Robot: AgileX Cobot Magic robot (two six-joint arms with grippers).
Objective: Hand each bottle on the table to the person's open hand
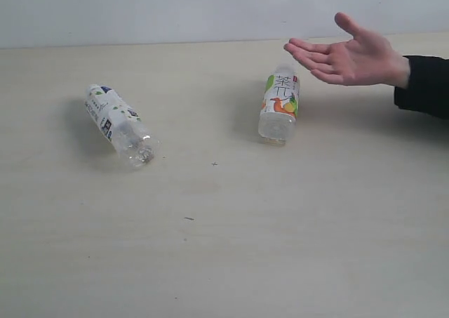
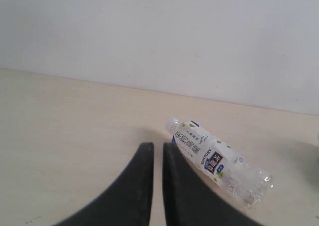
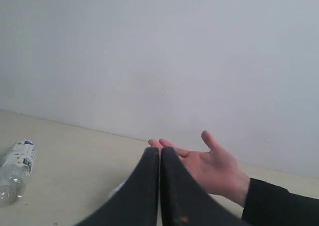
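Two bottles lie on the table; open hand at upper right.
Dark-print bottle centre-left, fruit-label bottle just below the hand, both seemingly empty. The frame's lower half is open tabletop. Left claw and right claw pressed together, gripping nothing.

Clear glossy plastic on dark-print bottle at nine o'clock and orange-fruit bottle at one o'clock, both wrapped in smooth printed film. Matt pale table, faint wood grain. Matt black cloth sleeve at three o'clock. Plain matt wall at twelve.
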